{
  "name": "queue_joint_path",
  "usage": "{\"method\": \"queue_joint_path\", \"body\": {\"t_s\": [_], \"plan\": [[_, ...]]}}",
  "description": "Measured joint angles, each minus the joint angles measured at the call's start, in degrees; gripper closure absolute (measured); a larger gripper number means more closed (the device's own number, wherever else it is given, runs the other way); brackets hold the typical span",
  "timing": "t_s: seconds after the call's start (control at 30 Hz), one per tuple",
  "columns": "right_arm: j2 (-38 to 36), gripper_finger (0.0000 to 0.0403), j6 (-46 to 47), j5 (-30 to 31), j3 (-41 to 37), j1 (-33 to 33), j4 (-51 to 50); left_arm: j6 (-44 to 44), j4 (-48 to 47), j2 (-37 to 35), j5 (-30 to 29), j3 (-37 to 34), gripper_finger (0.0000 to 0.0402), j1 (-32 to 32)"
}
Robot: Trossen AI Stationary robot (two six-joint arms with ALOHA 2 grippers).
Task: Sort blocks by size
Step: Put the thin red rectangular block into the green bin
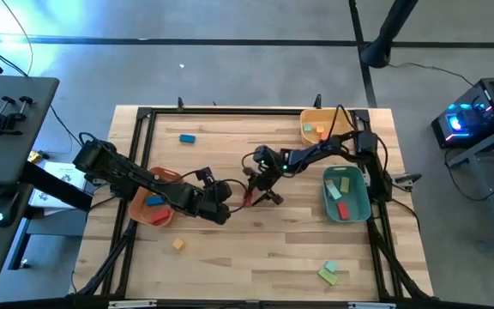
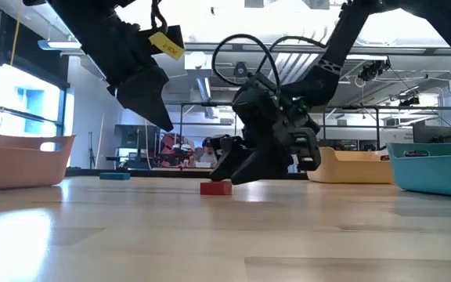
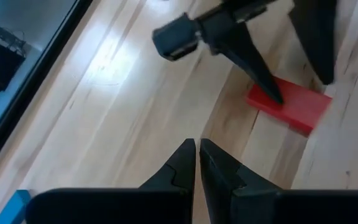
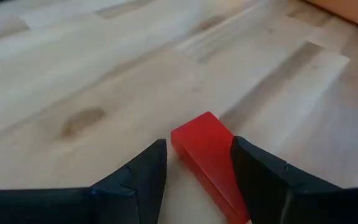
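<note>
A red bar block (image 1: 249, 199) lies flat on the wooden table near its middle; it also shows in the low view (image 2: 216, 187) and the left wrist view (image 3: 288, 102). My right gripper (image 1: 260, 187) is open and low over it, with one finger on each long side of the bar (image 4: 210, 158). My left gripper (image 1: 230, 209) is shut and empty, raised above the table just left of the block (image 3: 197, 152). Other blocks lie loose: a blue one (image 1: 187, 137), a yellow one (image 1: 178, 245), and a green and a teal one (image 1: 328, 273). My right gripper stands astride the red bar's near end (image 4: 219, 168), its fingers slanting down along the bar's sides. A gap shows beside one finger (image 4: 148, 171); the other finger (image 4: 260, 177) sits at the bar's edge, and I cannot tell whether it touches. The bar lies flat on the table.
An orange bin (image 1: 140, 210) with a blue and a red block sits under my left arm. A yellow bin (image 1: 309, 116) stands at the far right, and a teal bin (image 1: 360, 206) with several blocks is at the right. A black frame runs round the table's edge.
</note>
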Motion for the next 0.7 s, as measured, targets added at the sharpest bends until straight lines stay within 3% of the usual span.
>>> {"method": "queue_joint_path", "body": {"t_s": [0.1,0.27,0.4,0.53,0.7], "plan": [[-0.2,0.0219,4.2,-1.7,0.0,2.0,-0.2,-0.6,0.0,0.0,0.4,0.0,0.0391,-0.6],[-1.5,0.0215,13.4,-11.4,-0.7,3.5,5.8,-0.8,0.0,0.0,0.1,0.0,0.0391,-1.7],[-2.5,0.0215,13.3,-8.1,-0.3,4.2,14.0,-0.6,-0.6,0.0,0.3,0.0,0.0391,-1.7],[-2.3,0.0214,10.7,-3.0,-0.4,5.0,12.5,-0.6,-1.2,0.0,0.3,0.0,0.0391,-2.3],[-1.9,0.0211,6.7,-3.1,-0.4,6.6,9.3,-0.5,-1.2,0.0,0.0,0.0,0.0391,-2.2]]}}
